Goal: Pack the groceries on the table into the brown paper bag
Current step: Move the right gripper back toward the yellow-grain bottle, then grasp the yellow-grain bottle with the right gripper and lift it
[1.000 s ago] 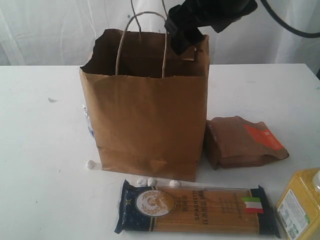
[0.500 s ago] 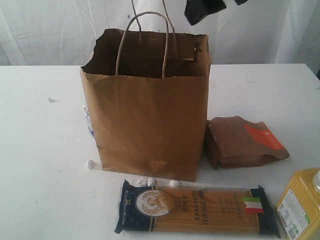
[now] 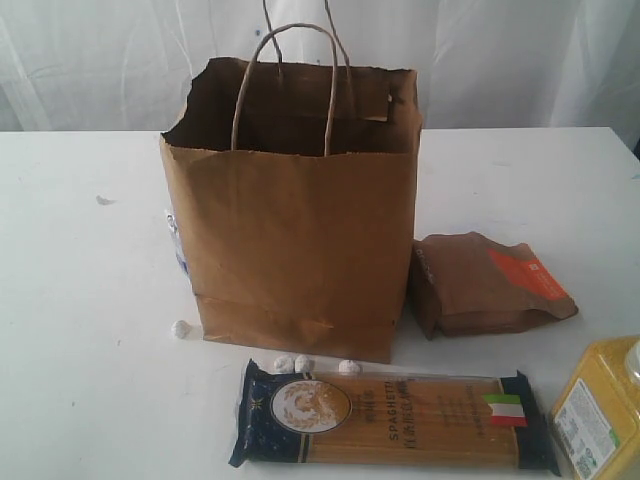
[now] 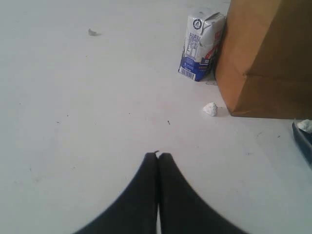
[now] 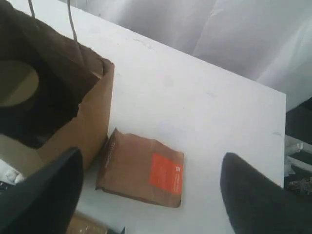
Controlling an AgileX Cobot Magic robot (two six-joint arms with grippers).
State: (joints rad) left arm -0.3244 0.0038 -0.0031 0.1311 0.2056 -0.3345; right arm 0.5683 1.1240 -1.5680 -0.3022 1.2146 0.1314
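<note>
Beside the tall brown kraft paper bag point(image 4: 263, 58), over bare white tabletop point(image 4: 73, 97), the left gripper point(image 4: 157, 156) has its black fingers pressed together on nothing. Above and beside the bag, the right gripper point(image 5: 151, 153) hangs with fingers spread wide, empty. Directly under it, the small orange-labelled brown pouch point(image 5: 141, 168) lies flat just beside the bag's wall. A round tan lid point(image 5: 17, 83) shows inside the bag. The long blue-ended spaghetti pack point(image 3: 390, 418) lies before the bag's base, the bottle of yellow grains point(image 3: 600, 410) farther out past the pack's end. A white-and-blue carton point(image 4: 202, 46) stands against the bag's opposite side, with small white pebble-like bits point(image 3: 181, 328) near the base.
</note>
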